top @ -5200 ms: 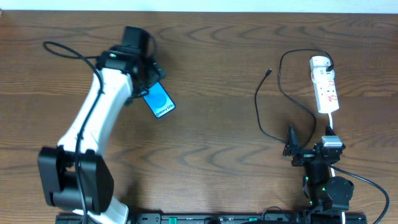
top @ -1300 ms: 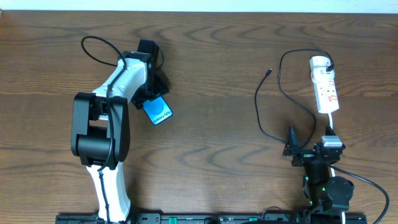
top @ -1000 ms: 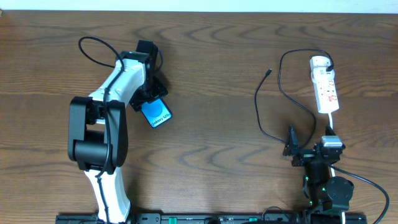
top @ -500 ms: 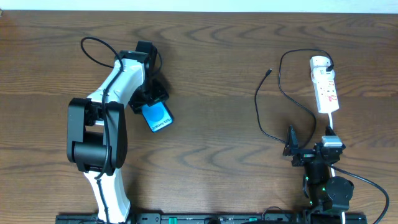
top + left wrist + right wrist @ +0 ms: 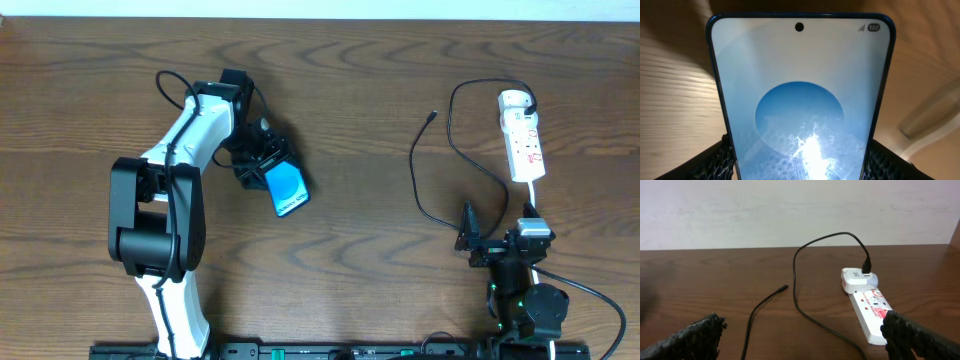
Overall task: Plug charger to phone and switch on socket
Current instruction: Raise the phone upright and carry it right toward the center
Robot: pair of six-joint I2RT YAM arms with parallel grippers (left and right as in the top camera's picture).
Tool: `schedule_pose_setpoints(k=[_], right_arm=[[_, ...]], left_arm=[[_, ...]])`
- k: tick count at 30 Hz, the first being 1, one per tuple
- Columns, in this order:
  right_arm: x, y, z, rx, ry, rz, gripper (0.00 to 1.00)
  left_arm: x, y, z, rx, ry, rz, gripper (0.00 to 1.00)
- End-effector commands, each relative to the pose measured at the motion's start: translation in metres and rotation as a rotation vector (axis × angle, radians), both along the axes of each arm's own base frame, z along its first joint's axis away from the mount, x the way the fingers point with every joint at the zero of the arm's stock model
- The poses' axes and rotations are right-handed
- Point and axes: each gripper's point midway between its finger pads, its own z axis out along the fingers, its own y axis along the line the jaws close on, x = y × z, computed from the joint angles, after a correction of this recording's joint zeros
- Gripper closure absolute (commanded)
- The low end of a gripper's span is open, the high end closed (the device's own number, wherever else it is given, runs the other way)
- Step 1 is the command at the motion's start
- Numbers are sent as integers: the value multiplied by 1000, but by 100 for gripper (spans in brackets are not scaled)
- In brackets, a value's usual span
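Observation:
My left gripper [image 5: 262,168] is shut on the phone [image 5: 288,189], a slim smartphone with a bright blue screen, left of the table's middle. In the left wrist view the phone [image 5: 800,100] fills the frame between my two black fingers. The charger [image 5: 432,170] is a thin black cable; its plug tip [image 5: 432,117] lies free on the table and its other end sits in a white adapter on the socket [image 5: 522,137], a white power strip at the far right. My right gripper [image 5: 468,230] is open near the front right, close to the cable. The right wrist view shows the plug tip [image 5: 783,287] and the socket [image 5: 867,302].
The wooden table [image 5: 360,80] spans the view. A white wall [image 5: 790,210] stands behind the table's far edge. The socket's white cord [image 5: 533,200] runs toward the right arm's base [image 5: 525,300]. The left arm's base [image 5: 226,351] stands at the front left.
My left gripper has carried the phone rightward and slightly toward the front, and turned it. The right arm, charger and socket have not moved.

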Motion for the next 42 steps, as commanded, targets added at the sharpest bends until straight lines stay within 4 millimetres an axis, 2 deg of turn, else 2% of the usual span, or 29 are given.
schedule_pose_setpoints(k=[1,9,17,42], right_arm=[[0,1,-1,-8,0,4,1],[0,1,0,-8,0,4,1],[0,1,-1,-8,0,4,1],[0,1,-1,-8,1,4,1]], left_arm=[[-4,-32,37,-248,-16,-24,28],[-5,-55,68,-467,10,-7,28],[-5,-68,95,-643,29,5,28],[-5,-70,100,-655,117,73,28]])
